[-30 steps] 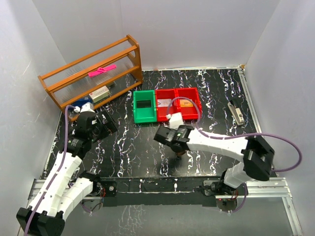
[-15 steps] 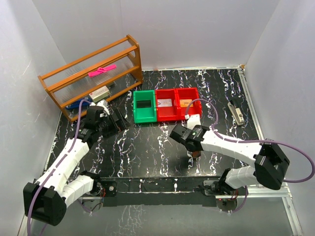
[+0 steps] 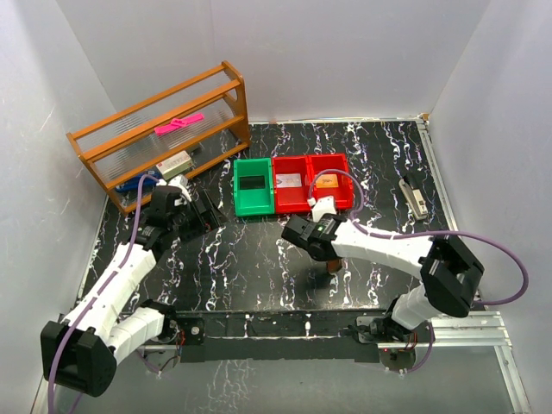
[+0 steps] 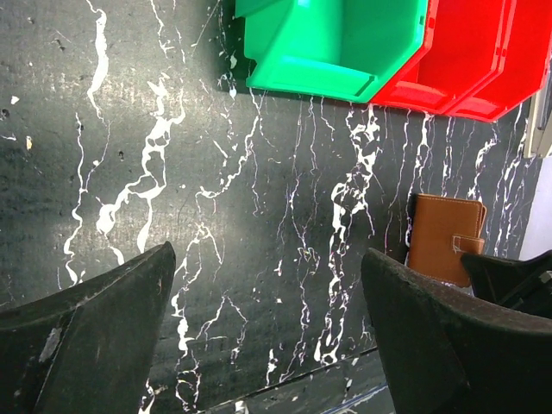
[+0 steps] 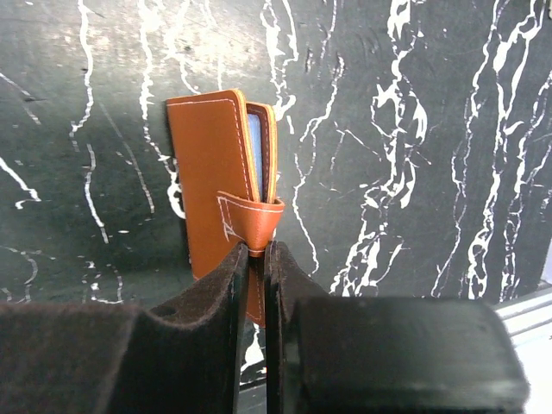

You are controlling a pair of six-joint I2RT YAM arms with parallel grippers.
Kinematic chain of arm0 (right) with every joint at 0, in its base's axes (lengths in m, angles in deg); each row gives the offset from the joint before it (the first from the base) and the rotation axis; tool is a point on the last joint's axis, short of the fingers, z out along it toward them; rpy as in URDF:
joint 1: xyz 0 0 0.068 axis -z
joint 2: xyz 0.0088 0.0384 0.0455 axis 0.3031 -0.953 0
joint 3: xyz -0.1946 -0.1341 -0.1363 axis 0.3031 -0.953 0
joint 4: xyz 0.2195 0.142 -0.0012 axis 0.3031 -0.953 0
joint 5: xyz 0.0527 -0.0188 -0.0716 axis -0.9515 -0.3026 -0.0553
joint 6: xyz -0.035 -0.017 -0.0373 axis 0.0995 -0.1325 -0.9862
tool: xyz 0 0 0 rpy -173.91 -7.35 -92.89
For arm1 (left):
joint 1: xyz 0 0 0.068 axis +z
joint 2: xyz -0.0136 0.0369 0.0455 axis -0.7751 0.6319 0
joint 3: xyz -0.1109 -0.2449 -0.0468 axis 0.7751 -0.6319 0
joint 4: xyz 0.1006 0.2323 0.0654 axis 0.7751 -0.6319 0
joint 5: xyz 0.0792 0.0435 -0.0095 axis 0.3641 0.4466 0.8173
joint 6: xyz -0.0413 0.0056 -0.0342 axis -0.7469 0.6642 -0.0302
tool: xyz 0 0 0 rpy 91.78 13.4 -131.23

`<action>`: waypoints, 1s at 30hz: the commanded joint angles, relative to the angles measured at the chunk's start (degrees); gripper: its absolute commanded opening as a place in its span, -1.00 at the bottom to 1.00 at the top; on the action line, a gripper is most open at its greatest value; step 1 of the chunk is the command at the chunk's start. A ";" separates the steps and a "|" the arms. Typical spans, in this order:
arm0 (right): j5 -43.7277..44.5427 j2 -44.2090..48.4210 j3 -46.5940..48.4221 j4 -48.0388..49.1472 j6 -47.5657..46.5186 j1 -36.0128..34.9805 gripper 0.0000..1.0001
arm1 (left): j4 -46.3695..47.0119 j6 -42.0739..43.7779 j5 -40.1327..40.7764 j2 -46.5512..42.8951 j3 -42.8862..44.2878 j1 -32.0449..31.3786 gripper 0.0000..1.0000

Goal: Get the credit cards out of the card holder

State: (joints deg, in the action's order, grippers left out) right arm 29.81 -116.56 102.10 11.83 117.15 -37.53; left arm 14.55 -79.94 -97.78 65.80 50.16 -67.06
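The card holder [image 5: 211, 164] is a brown leather wallet, folded almost shut. A thin light-blue strip [image 5: 254, 142] shows between its halves; I cannot tell whether it is lining or a card. My right gripper [image 5: 256, 263] is shut on the wallet's strap tab [image 5: 252, 226]. In the top view the right gripper [image 3: 321, 245] holds the wallet [image 3: 333, 265] low over the table's front middle. The wallet also shows in the left wrist view [image 4: 444, 237]. My left gripper [image 4: 267, 332] is open and empty, left of the bins [image 3: 200, 212].
A green bin [image 3: 254, 205] and two red bins [image 3: 293, 203] stand in a row behind the wallet. The right red bin holds a flat orange item [image 3: 326, 182]; the middle one a pale item [image 3: 291, 179]. A wooden rack [image 3: 164, 129] stands back left; a stapler-like object [image 3: 415, 197] lies right.
My right gripper carried the wallet right, then back a little left and away from the front edge. My left arm swung right toward the bins, then stayed still.
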 commanded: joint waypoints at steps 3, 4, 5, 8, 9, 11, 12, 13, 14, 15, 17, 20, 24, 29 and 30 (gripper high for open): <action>0.03 1.52 3.77 1.57 1.37 -0.36 -0.85 | -1.93 0.51 1.06 -2.03 -0.01 -0.14 0.75; -25.01 2.00 3.93 31.05 -15.69 -0.33 -0.45 | -2.05 0.53 1.39 -1.99 0.14 -0.10 0.76; -29.07 2.46 4.15 30.13 -9.49 -0.32 -0.92 | -2.21 0.47 1.72 -1.89 0.35 -0.10 0.78; -20.00 2.64 6.86 22.52 -7.43 -1.29 0.12 | -2.46 0.59 2.32 -1.50 1.01 -0.10 0.89; -18.55 2.49 7.34 21.15 -7.66 -1.57 0.48 | -2.29 0.68 2.16 -1.35 1.09 -0.10 0.90; -17.68 1.82 8.02 19.60 -7.68 -2.15 0.66 | -1.90 0.52 2.05 -1.15 1.12 -0.10 0.92; -17.26 1.40 7.92 19.27 -7.56 -2.43 0.69 | -1.75 0.45 2.00 -1.18 1.04 -0.10 0.93; -17.12 0.74 7.68 19.15 -7.54 -2.79 0.72 | -1.51 0.38 2.12 -1.14 1.09 -0.10 0.94; -17.62 0.17 7.43 19.25 -7.62 -2.90 0.76 | -1.66 0.29 2.43 -1.06 1.28 -0.11 0.94; -18.98 -0.32 7.24 19.69 -7.83 -2.99 0.79 | -1.83 0.19 2.78 -1.00 1.53 -0.10 0.95; -25.15 -0.07 6.39 23.28 -9.09 -2.94 0.80 | -1.63 0.14 2.14 -0.98 1.63 -0.14 0.95; -35.56 3.17 2.08 34.86 -9.25 -2.88 0.80 | -3.56 0.50 -1.22 0.70 1.23 -0.12 0.93; -46.71 0.91 0.08 45.71 -7.50 -1.17 0.72 | -8.87 -1.58 -3.16 1.14 -2.18 -0.09 0.80; -56.24 -8.88 2.66 53.09 -2.86 -0.58 0.55 | -13.01 -9.08 3.93 -2.20 -6.05 -0.12 0.78; -56.65 -10.47 3.37 53.90 -1.37 -0.56 0.52 | -13.48 -10.17 5.30 -2.59 -6.50 -0.11 0.77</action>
State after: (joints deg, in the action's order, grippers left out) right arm -17.90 -121.04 102.58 55.96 110.92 -38.56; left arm 7.07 -83.88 -96.91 65.95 45.27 -67.06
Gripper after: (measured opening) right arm 0.787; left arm 0.891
